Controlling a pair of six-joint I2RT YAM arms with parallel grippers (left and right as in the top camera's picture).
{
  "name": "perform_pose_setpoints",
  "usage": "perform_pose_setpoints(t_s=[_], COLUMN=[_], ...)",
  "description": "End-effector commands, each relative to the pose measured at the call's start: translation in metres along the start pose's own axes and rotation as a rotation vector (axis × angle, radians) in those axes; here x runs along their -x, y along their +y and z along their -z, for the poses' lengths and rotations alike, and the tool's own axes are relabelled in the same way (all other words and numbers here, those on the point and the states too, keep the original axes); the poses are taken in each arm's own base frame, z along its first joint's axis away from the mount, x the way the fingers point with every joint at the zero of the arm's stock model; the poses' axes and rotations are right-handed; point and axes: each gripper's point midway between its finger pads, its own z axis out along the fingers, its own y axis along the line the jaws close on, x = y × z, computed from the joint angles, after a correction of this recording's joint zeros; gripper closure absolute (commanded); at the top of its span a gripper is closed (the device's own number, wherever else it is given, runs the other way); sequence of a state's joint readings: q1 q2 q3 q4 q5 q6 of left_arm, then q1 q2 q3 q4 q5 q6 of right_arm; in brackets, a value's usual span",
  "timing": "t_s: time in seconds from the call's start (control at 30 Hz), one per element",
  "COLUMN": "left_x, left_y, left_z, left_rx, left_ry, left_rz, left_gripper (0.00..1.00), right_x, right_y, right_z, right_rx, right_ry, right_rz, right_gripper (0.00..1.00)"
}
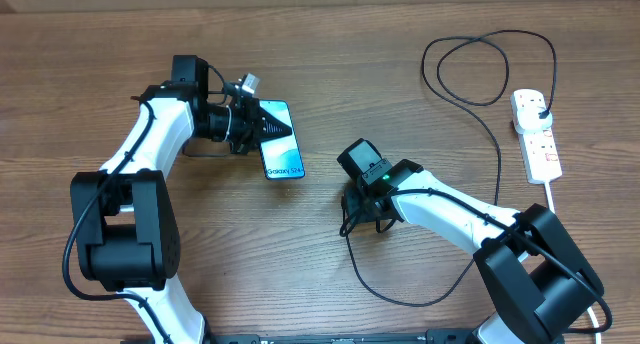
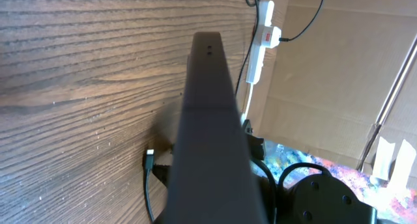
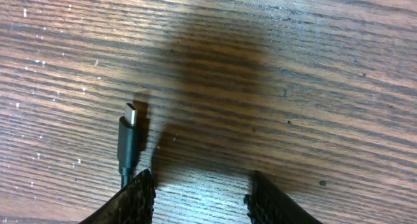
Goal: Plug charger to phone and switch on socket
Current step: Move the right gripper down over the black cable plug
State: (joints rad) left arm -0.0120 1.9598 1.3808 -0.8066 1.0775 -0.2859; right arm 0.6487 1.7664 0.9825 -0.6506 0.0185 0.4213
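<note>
Right gripper – jaws apart, nothing between them, low over surface. Charger tip lies on surface just beside one finger. Left gripper clenched on phone – screen up, left of centre. Socket far right, white plug in it.

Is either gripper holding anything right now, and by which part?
Left gripper holds the phone by the end away from its text. Right gripper holds nothing; the charger tip lies beside one finger.
</note>
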Motion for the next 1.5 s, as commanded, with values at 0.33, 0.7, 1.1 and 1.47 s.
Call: perform_pose_setpoints(t_s=[0.33,0.7,1.1,1.47], left_x=[-0.011,0.006,0.011,0.010], left_y=[-0.008,-0.002,0.003,0.004], left_z=[-0.013,-0.003,0.005,0.005], left_rx=[0.009,0.020,0.026,0.027], left_ry=[0.036,-0.025,-0.049,-0.047], left_rz=[-0.015,0.009,0.027,0.032], left_gripper=[0.96,0.96,0.96,0.96], right_x=[0.019,0.039,0.045,0.023], right_y=[0.009,0.011,0.034,0.042], right_z=[-0.010,0.000,0.015,0.007], right_rx=[-0.012,-0.007,0.086,0.041], right_ry=[-0.093,-0.137,-0.114,-0.085], right_rz=[0.056,0.067,0.099,0.101], right_gripper=[0.51,0.53,0.46,0.56])
